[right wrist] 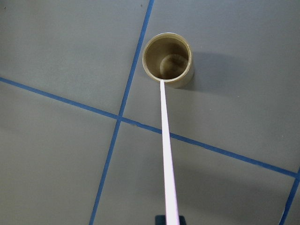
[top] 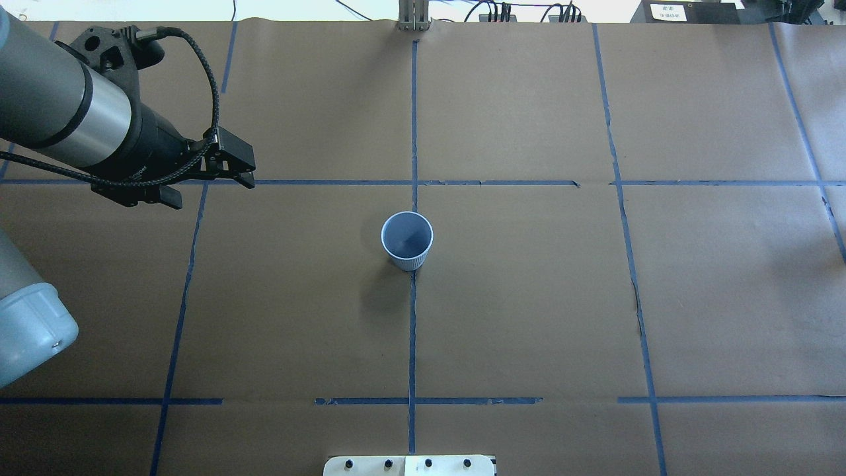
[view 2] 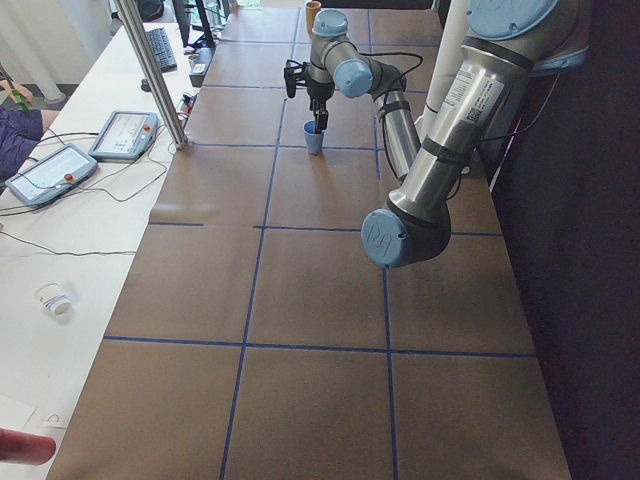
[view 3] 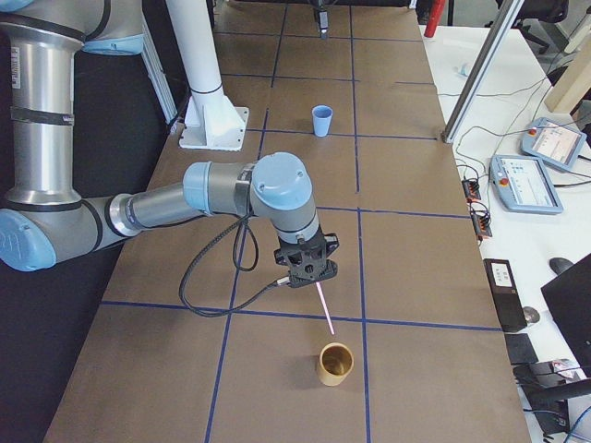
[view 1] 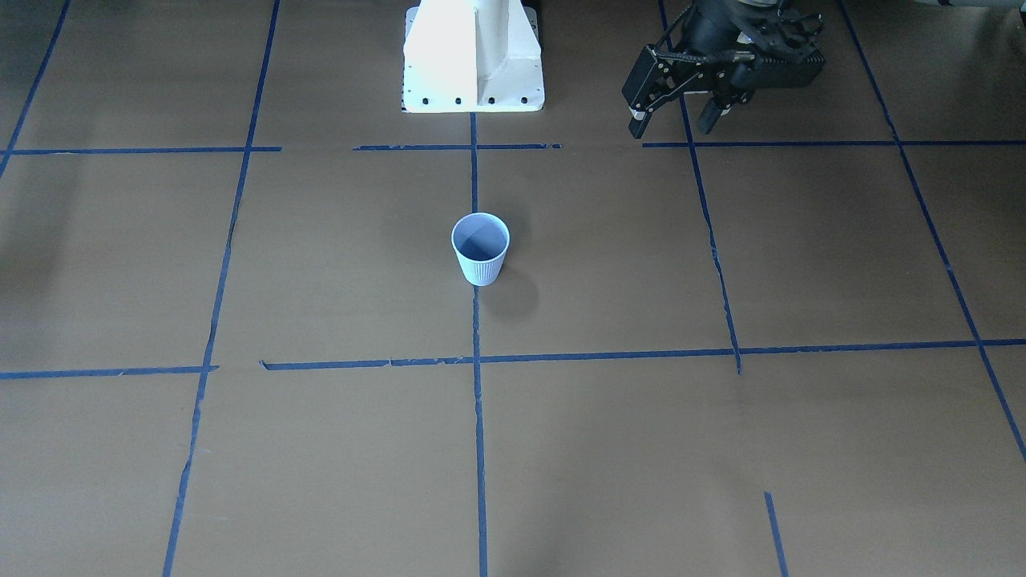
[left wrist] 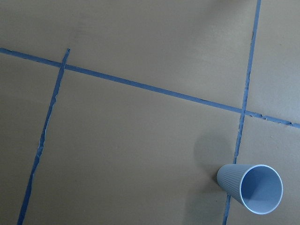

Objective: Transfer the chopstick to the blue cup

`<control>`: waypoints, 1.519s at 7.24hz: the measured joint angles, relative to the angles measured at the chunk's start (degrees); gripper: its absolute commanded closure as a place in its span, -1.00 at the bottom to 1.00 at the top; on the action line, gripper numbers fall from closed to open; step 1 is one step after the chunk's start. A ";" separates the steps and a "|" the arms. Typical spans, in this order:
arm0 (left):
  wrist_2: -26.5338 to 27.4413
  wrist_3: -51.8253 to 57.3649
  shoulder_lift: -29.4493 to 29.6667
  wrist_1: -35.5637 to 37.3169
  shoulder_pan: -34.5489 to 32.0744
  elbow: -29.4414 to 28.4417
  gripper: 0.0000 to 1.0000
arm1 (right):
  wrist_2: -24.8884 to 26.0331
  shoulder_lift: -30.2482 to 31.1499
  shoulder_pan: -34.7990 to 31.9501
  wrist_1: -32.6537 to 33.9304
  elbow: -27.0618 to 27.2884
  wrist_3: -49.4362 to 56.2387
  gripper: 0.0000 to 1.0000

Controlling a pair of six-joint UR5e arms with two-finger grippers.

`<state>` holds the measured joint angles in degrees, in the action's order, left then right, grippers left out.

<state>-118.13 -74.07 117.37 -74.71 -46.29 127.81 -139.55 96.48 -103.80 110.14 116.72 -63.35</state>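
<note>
**Right fingers** [view 3: 310, 277]: closed on the upper end of the chopstick [right wrist: 166, 154]. In the wrist view only a dark sliver of them shows, cut off by the bottom edge. The chopstick slants downward, clear of the bench [view 3: 277, 388]. Its lower tip lies at the rim of a tan cup [right wrist: 168, 58] at the bench's right end; whether tip and rim touch cannot be told. This arm lies outside the overhead and front views.

**Left fingers** [view 1: 712, 114]: spread wide and empty, hanging above the left half of the bench.

**Blue cup** [top: 407, 241]: upright on the centre tape line [top: 412, 330], well apart from both pairs of fingers. In the left-end view the left fingers overlap the blue cup, hiding the gap.
</note>
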 measured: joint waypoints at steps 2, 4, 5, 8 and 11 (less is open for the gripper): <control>0.00 0.24 -0.70 -0.02 -0.09 0.24 -1.00 | 0.63 -8.12 6.65 9.98 6.59 -0.10 1.00; 0.09 2.96 -3.38 -0.02 -0.53 1.52 -1.00 | 0.66 -28.59 18.58 25.98 7.24 -2.67 1.00; 0.14 4.79 -4.86 0.01 -1.20 2.19 -1.00 | 0.51 -36.03 24.26 30.07 7.12 -5.74 1.00; -0.05 16.00 -11.54 0.09 -7.13 2.80 -1.00 | 0.34 -47.72 37.89 32.16 6.23 -9.82 1.00; -3.28 28.40 -18.84 0.05 -13.95 2.97 -1.00 | 0.60 -57.25 48.81 23.02 -1.97 -19.89 1.00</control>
<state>-121.42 -45.67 98.54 -74.66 -60.23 130.78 -138.95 39.23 -54.99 133.16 114.76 -83.24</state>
